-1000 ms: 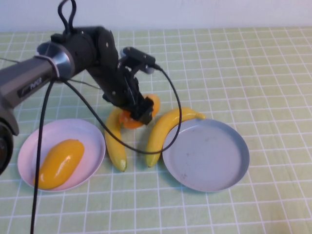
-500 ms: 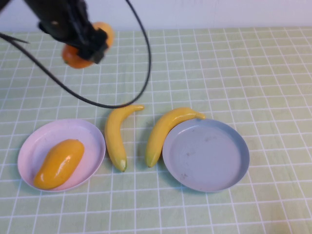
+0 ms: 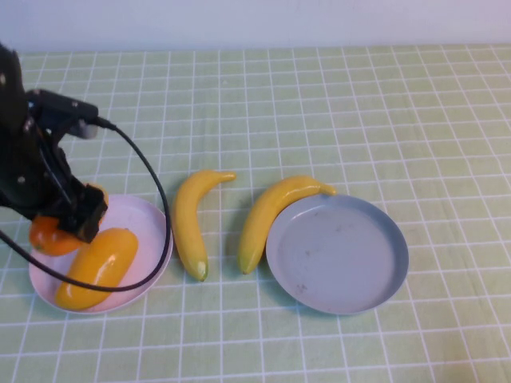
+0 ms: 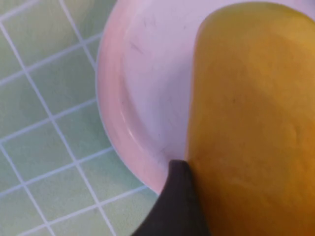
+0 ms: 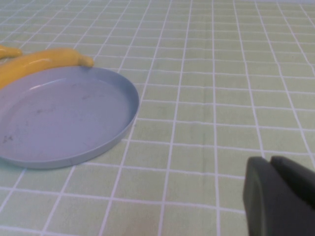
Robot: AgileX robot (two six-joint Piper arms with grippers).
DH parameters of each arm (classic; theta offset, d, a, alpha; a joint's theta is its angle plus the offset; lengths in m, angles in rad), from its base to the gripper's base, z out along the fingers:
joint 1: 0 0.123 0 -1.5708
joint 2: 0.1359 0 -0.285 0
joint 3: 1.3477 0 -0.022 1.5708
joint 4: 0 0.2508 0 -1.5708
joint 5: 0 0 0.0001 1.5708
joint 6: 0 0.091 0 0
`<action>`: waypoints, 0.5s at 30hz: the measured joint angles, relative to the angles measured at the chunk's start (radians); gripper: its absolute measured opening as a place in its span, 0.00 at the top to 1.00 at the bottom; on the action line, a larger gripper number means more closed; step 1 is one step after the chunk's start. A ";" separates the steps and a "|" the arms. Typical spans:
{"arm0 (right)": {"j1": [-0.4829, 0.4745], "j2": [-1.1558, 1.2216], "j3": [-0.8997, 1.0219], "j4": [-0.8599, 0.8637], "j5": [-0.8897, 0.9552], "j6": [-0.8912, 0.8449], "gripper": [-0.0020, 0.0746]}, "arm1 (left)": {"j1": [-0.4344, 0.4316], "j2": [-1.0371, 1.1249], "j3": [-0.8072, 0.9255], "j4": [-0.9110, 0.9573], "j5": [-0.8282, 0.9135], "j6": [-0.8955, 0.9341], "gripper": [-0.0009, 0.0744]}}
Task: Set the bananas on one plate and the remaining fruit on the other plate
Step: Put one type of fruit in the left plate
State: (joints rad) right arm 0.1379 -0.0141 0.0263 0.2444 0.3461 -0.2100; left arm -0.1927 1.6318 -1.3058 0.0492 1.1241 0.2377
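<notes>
My left gripper is shut on an orange-yellow fruit and holds it low over the left part of the pale pink plate. In the left wrist view the held fruit fills the right of the frame beside one dark finger, above the pink plate's rim. The second orange-yellow fruit lies on the pink plate. Two bananas lie on the table: one next to the pink plate, one against the rim of the grey-blue plate. My right gripper is shut and empty, near the table to the right of the grey-blue plate.
The green checked cloth covers the whole table. The left arm's black cable loops over the pink plate's right side. A banana's tip shows at the grey-blue plate's far rim in the right wrist view.
My left gripper has carried the orange-yellow fruit from between the bananas up and over to the pink plate. Bananas and plates have not moved.
</notes>
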 joint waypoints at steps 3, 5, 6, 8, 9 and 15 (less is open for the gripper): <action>0.000 0.000 0.000 0.000 0.000 0.000 0.99 | 0.016 0.002 0.053 0.004 -0.054 -0.026 0.27; 0.000 0.000 0.000 0.000 0.000 0.000 0.99 | 0.035 0.017 0.066 0.008 -0.069 -0.036 0.27; 0.000 0.000 0.000 0.000 0.000 0.000 0.99 | 0.042 0.026 0.069 0.007 -0.072 -0.040 0.27; 0.000 0.000 0.000 0.000 0.000 0.000 0.99 | 0.059 0.052 0.071 0.012 -0.088 -0.054 0.27; 0.000 0.000 0.000 0.000 0.000 0.000 0.99 | 0.064 0.062 0.071 0.012 -0.095 -0.060 0.27; 0.000 0.000 0.000 0.000 0.000 0.000 0.99 | 0.077 0.116 0.071 0.023 -0.132 -0.074 0.27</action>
State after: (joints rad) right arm 0.1379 -0.0141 0.0263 0.2444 0.3461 -0.2100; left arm -0.1158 1.7478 -1.2345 0.0726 0.9920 0.1640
